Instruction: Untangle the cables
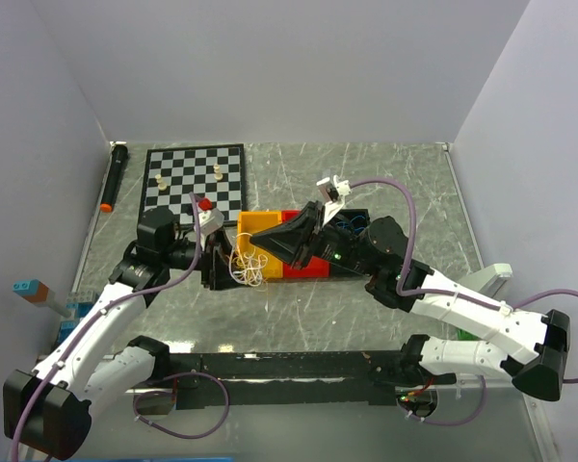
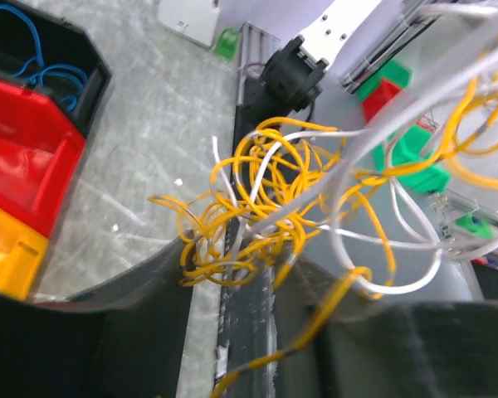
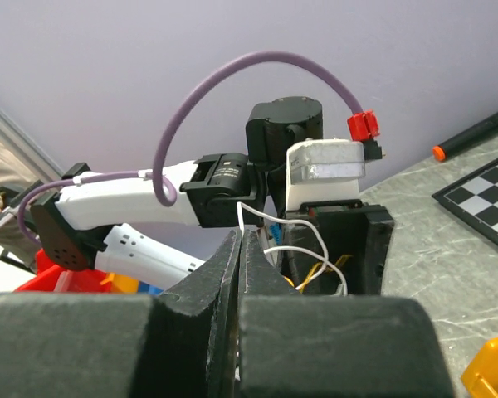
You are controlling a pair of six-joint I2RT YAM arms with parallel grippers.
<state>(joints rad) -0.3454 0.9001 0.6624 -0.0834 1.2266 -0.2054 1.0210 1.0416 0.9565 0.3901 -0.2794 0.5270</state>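
Note:
A tangle of yellow and white cables (image 1: 249,267) hangs in the air at the tips of my left gripper (image 1: 222,264). In the left wrist view the tangle (image 2: 266,207) sits just beyond my left gripper (image 2: 228,253), whose jaws stand apart; one yellow strand runs down between them. My right gripper (image 1: 267,245) is shut on a white cable (image 3: 315,240) that leads across into the tangle; its fingers (image 3: 224,274) are pressed together. Blue cables (image 2: 33,66) lie in the black bin (image 1: 358,214).
Yellow (image 1: 255,224), red (image 1: 303,269) and black bins stand in a row under the grippers. A chessboard (image 1: 178,197) with a few pieces lies at the back left, and a black marker (image 1: 113,178) lies beside it. Coloured blocks (image 1: 39,294) are at the left edge.

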